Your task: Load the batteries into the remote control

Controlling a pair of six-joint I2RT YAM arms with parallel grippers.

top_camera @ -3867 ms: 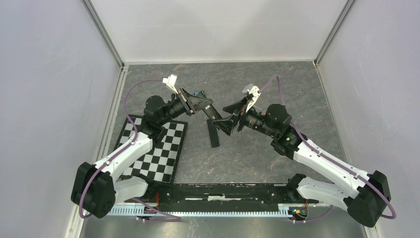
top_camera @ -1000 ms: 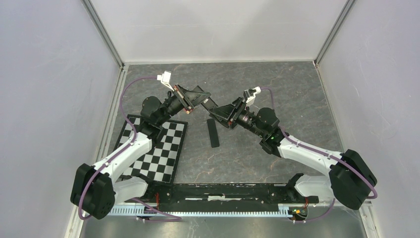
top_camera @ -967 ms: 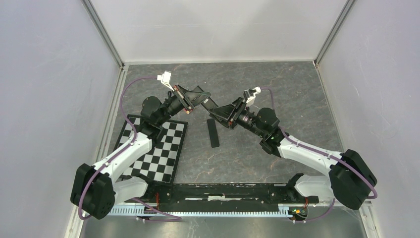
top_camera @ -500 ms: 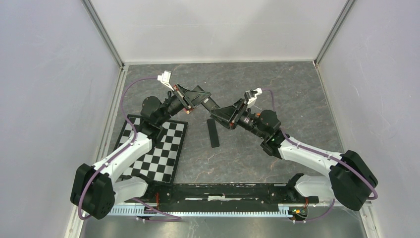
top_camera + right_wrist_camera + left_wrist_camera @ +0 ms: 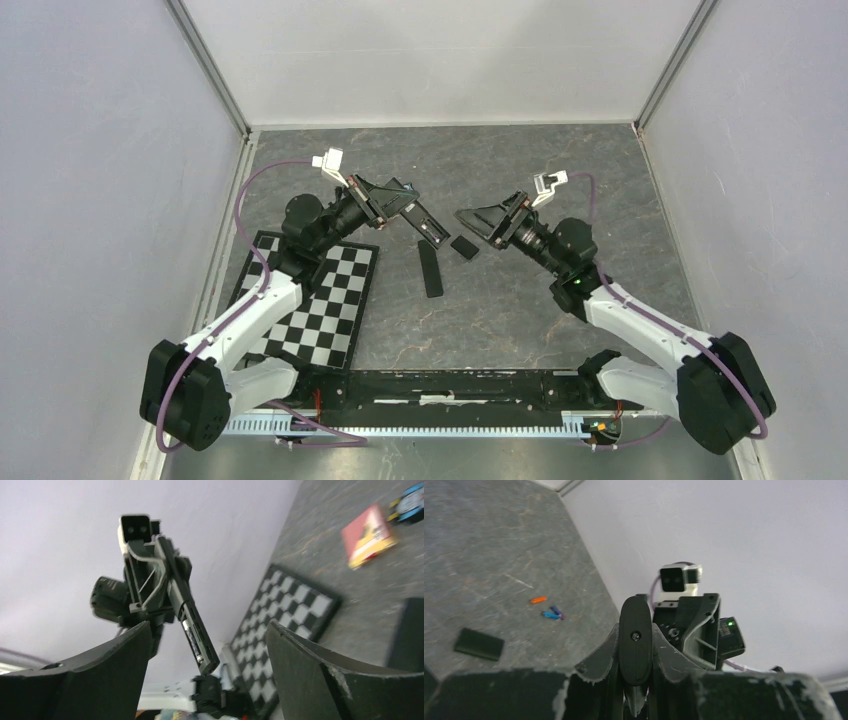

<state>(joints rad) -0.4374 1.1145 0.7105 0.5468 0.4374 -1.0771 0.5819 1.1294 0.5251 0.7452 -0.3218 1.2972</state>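
One remote control (image 5: 635, 640), pinched aloft by the left gripper (image 5: 402, 204), bares its battery bay (image 5: 196, 637) to the empty, wide-spread right gripper (image 5: 472, 218) opposite, seemingly for loading.

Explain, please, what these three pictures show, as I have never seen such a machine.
Two robot arms stand at a table's near edge. One picture looks down from above; the other two come from a camera on each wrist. The left gripper is shut on a black remote, its battery bay open with one cell inside. The right gripper is open and empty. On the table lie a small black cover, a longer black piece, three loose batteries and a checkerboard.
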